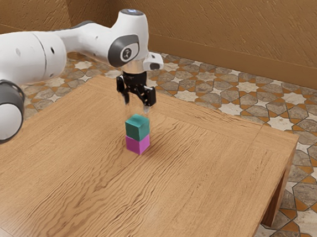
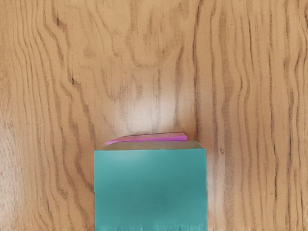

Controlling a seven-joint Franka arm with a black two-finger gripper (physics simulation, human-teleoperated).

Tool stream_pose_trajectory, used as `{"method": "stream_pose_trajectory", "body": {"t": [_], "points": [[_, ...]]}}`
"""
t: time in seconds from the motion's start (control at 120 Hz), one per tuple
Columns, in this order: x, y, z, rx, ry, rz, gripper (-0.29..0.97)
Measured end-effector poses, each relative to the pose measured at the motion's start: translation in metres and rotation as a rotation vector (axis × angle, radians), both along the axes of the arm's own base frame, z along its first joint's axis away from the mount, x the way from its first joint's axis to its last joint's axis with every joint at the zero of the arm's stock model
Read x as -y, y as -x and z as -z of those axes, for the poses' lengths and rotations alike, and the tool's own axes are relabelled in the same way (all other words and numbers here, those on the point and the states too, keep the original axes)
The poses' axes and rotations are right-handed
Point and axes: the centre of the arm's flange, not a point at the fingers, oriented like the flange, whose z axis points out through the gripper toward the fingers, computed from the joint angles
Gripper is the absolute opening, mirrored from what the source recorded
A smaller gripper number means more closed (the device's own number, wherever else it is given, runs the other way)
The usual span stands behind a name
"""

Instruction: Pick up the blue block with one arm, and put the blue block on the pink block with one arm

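Two blocks, one neat stack in the exterior view: the blue block [image 1: 137, 128], rendered more teal than blue, sits squarely on the pink block [image 1: 138, 145] near the middle of the wooden table [image 1: 209, 178]. The gripper [image 1: 136, 104] hangs just above the stack, fingers spread apart with nothing between them and clear air between their tips and the top face of the blue block. The arm reaches in from the exterior view's left, wrist pointing down over the stack. By my reading the placing is done and the step in hand is the getaway, so the smart play is a straight vertical lift, jaws kept wide, no sideways drift and no wrist twist until the tips are well above the stack, since one brush against that top cube could slide it off. Over to the wrist view: the blue block [image 2: 150, 187] sits right under the hand, its top face looking flat and level, and a thin sliver of the pink block [image 2: 149, 138] peeks out along its far edge. That sliver looks slightly slanted, which suggests the two cubes are turned a touch against each other, though the overlap seems generous. Bare wood grain of the table [image 2: 144, 62] stretches out beyond, so nothing blocks a clean rise.
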Motion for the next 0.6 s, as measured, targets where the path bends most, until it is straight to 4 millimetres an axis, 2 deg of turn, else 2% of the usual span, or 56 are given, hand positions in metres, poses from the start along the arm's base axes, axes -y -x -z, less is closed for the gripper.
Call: {"method": "stream_pose_trajectory", "body": {"t": [0.158, 0.6], "points": [[-0.001, 0.007, -0.03, 0.017, -0.005, -0.001, 0.66], [0.0, 0.011, -0.037, 0.008, 0.0, 0.001, 0.68]]}}
